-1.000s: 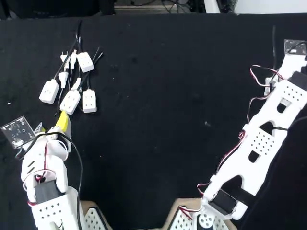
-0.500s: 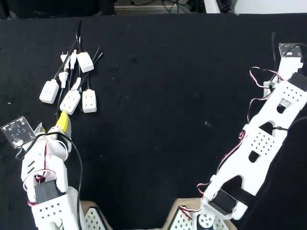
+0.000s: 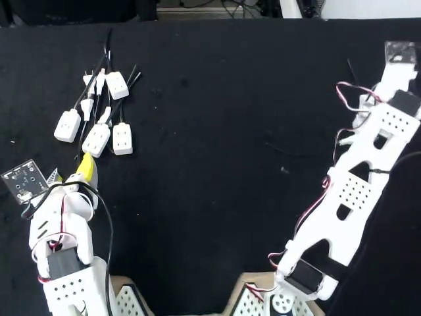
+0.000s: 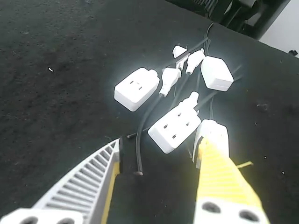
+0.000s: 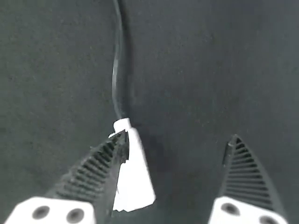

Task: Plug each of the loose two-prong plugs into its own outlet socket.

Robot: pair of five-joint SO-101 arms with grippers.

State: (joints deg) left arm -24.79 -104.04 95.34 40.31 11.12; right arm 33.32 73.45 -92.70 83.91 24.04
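My left arm point(image 3: 62, 230) sits drawn back at the black table's point(image 3: 217, 131) near left corner. The left gripper point(image 4: 161, 137) is partly open, just short of the white outlet sockets point(image 3: 96, 139) and loose plugs point(image 4: 169, 80). My right arm point(image 3: 355, 191) stretches along the right edge, right gripper point(image 5: 178, 137) gaping, a corded plug point(image 5: 133, 172) just beside one finger.

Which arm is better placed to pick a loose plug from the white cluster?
Left. The left gripper, open, sits right by the loose plugs and sockets; the right gripper is across the table, beside one white piece on a cord.
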